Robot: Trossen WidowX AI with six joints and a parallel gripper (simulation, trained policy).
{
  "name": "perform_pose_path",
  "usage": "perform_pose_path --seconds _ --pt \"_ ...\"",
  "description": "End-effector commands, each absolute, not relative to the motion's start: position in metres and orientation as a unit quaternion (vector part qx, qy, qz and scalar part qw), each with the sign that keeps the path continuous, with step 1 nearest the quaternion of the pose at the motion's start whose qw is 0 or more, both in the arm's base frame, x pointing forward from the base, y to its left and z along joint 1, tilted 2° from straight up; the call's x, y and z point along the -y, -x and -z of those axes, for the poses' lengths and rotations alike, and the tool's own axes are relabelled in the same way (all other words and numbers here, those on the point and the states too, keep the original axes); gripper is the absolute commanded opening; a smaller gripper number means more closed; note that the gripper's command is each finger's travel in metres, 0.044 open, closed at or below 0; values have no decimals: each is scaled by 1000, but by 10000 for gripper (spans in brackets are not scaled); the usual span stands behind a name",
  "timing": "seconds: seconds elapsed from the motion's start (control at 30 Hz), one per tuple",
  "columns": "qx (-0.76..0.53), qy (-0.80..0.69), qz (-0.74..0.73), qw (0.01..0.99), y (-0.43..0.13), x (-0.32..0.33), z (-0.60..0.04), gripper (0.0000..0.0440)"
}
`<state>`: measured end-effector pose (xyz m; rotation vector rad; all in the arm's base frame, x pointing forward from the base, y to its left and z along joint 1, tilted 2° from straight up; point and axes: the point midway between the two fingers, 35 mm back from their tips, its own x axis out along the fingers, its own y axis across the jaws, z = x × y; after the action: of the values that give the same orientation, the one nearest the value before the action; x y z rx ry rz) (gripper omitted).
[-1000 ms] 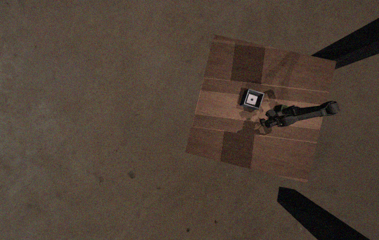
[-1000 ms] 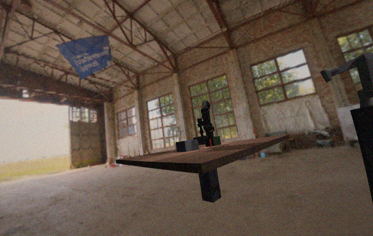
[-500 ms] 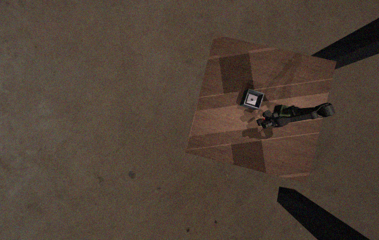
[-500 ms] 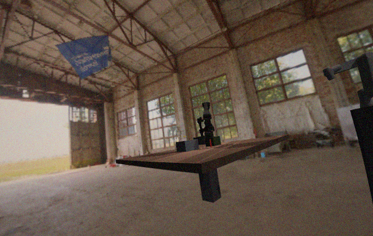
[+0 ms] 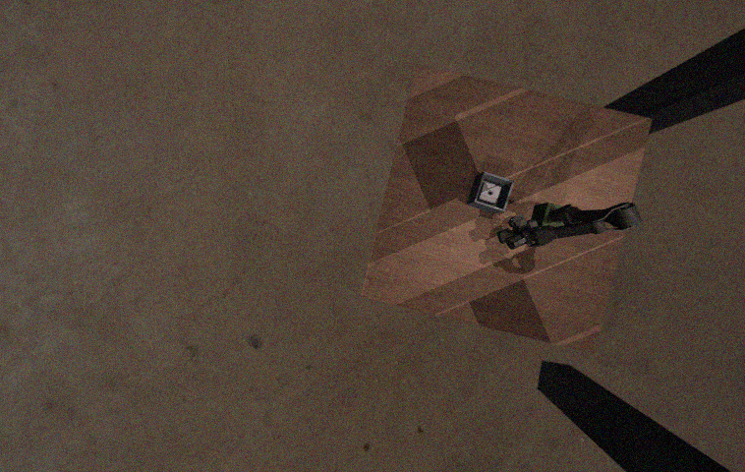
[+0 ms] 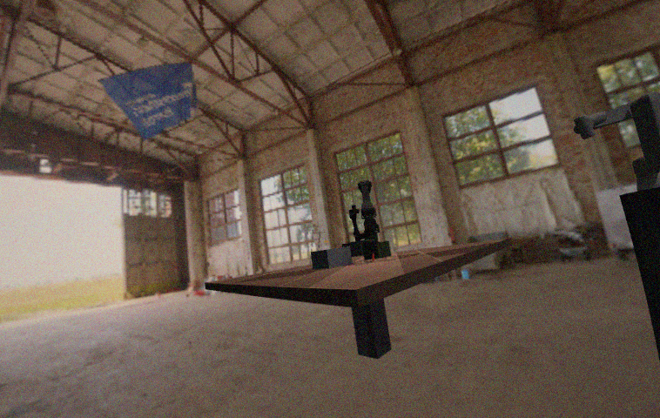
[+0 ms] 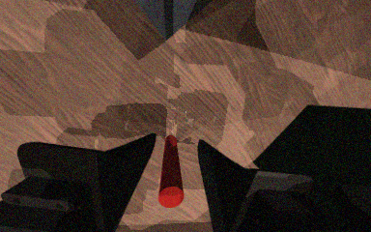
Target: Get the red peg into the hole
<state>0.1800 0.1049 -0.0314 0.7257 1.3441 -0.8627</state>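
One red peg (image 6: 373,255) (image 7: 171,176) upright btwn my gripper's (image 5: 513,233) (image 7: 177,142) fingertips, gap each side. Fingers approx half open, nothing held; I judge closing squarely across its long axis is next.

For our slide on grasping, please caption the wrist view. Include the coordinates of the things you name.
The open pincer's dark fingers flank an upright red peg (image 7: 171,169), a gap showing on either side.

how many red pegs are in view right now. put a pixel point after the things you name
1. The red peg (image 6: 373,256) (image 7: 171,169) stands upright on the table (image 5: 424,263) (image 6: 318,282) (image 7: 318,29), between the gripper's (image 5: 514,235) (image 6: 372,247) (image 7: 177,138) parted fingers. Another could be hidden behind the arm or box.
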Motion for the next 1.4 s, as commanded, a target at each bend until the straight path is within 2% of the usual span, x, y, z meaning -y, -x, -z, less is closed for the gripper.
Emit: perform_pose_path --seconds 0.0,0.17,1.37 --pt "-599 -322 378 628 -178 -106 33 123" --pt "-613 -324 374 616 -181 -108 32 0" --pt "-526 -253 341 737 -257 -54 -69 0"
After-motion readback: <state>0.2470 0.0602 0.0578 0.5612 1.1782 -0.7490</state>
